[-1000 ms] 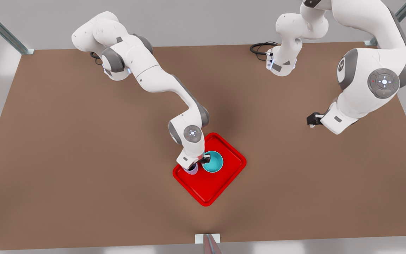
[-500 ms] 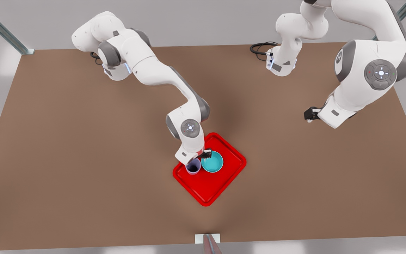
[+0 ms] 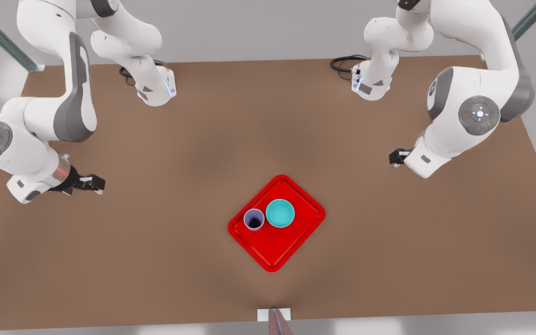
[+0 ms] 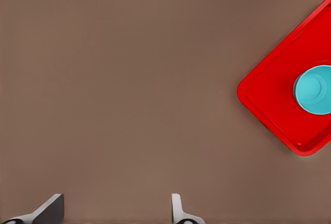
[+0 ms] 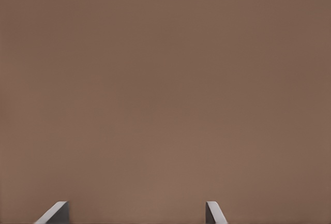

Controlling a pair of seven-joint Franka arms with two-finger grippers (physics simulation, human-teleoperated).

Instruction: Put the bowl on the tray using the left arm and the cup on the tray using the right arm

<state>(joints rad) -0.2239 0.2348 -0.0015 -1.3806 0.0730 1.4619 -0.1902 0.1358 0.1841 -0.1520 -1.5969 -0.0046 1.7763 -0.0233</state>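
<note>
The turquoise bowl and the lavender cup stand upright just beside each other on the red tray, mid-tabletop. The left end effector and the right end effector hover well apart from it, fingers spread, empty.

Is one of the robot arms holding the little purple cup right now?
No, the cup stands free on the red tray beside the bowl, with both arms pulled back to the table's sides.
</note>
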